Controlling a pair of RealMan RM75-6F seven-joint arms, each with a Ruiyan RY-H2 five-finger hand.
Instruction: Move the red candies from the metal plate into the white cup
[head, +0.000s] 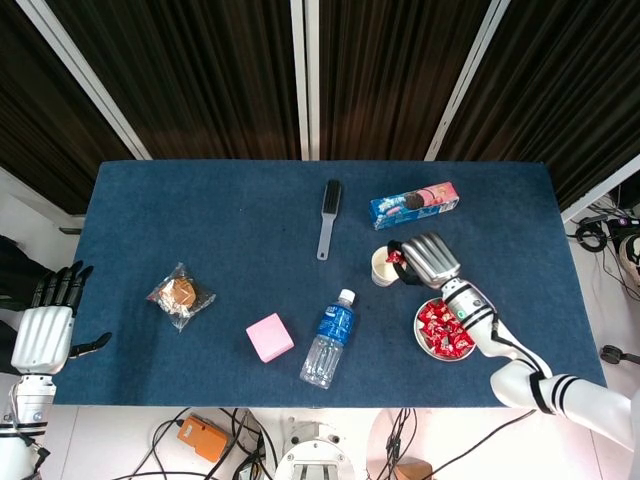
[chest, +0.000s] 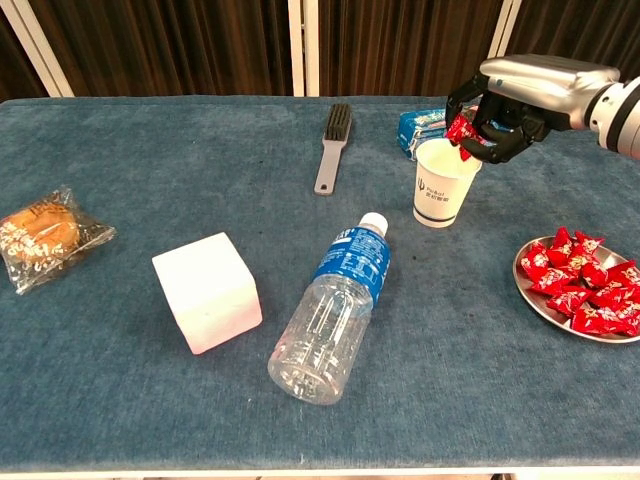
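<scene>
A white cup stands upright right of the table's middle. My right hand hovers just above the cup's rim, pinching a red candy in its fingertips. The metal plate lies near the front right and holds several red candies. My left hand hangs off the table's left edge with fingers apart and holds nothing; it does not show in the chest view.
A clear water bottle lies beside a pink cube at the front. A grey brush and a blue biscuit box lie further back. A wrapped pastry sits at the left.
</scene>
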